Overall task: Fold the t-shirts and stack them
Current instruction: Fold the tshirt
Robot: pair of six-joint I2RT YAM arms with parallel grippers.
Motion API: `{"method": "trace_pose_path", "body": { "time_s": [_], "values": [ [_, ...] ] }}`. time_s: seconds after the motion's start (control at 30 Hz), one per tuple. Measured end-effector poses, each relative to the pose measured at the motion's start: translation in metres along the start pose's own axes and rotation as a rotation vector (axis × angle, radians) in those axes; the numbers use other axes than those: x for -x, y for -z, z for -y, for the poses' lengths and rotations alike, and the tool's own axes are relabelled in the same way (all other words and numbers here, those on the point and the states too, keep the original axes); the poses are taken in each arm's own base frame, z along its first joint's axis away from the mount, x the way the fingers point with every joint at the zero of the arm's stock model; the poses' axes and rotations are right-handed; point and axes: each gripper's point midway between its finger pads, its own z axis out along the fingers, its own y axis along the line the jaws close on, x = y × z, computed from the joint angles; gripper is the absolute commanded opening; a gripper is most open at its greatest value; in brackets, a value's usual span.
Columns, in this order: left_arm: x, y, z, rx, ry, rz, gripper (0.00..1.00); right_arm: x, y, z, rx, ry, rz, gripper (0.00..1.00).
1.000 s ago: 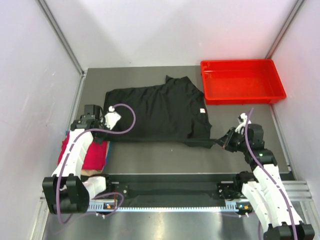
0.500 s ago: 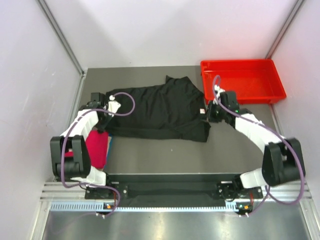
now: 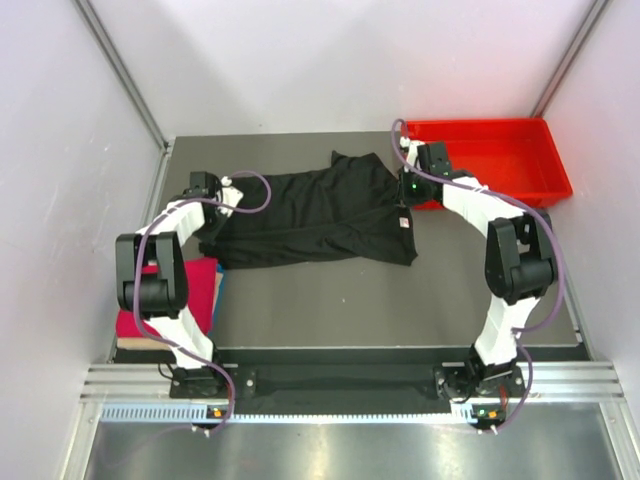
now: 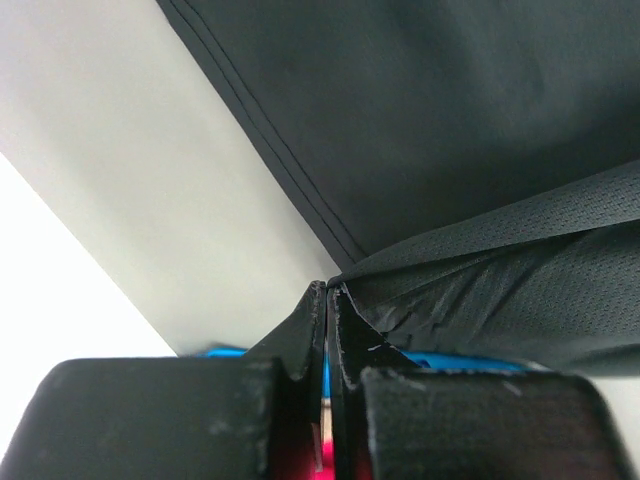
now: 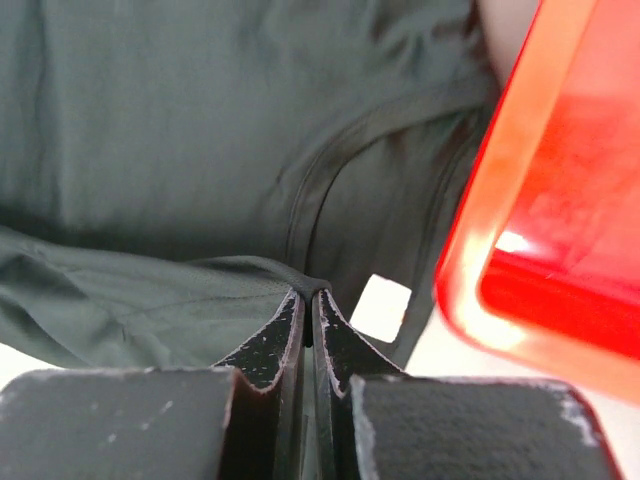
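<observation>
Black shirt [image 3: 310, 215] lay mid-back on the tabletop [image 3: 330, 300], long axis left–right. It was a narrower band than half a second earlier, its near hem carried rearward. Tray [image 3: 480, 125] sat just beside its right end. Red shirt [image 3: 200, 290] lay at left, partly hidden by the left arm. The left end effector [image 4: 326, 290] and right end effector [image 5: 307, 295] each pinched black cloth.

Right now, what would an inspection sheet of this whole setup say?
Surface: grey table, flat.
Job's things: black t-shirt spread out, partly folded; red t-shirt at near left, blue edge beside it.
Clutter: red tray at far right.
Claws: left claw shut on black t-shirt's left side; right claw shut on its right side.
Cables: purple cable looping along each arm.
Surroundings: white walls on three sides.
</observation>
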Motion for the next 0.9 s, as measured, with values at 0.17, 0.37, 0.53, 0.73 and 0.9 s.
{"method": "trace_pose_path", "body": {
  "time_s": [0.17, 0.37, 0.53, 0.73, 0.9],
  "values": [
    [0.009, -0.005, -0.005, 0.008, 0.012, 0.012, 0.0, 0.016, -0.001, 0.007, -0.039, 0.037, 0.011, 0.0],
    [0.013, -0.012, -0.007, 0.009, 0.02, 0.004, 0.32, 0.011, -0.004, 0.013, -0.065, 0.042, -0.015, 0.48],
    [0.02, -0.011, -0.017, 0.05, 0.058, 0.009, 0.42, 0.012, -0.002, 0.006, -0.054, 0.042, -0.029, 0.7],
    [0.046, 0.03, -0.018, 0.057, 0.072, 0.159, 0.4, -0.005, 0.036, -0.001, -0.085, -0.027, 0.003, 0.75],
    [0.047, 0.063, 0.045, 0.016, -0.159, 0.262, 0.43, -0.053, 0.052, -0.002, -0.09, -0.1, -0.054, 0.77]
  ]
}}
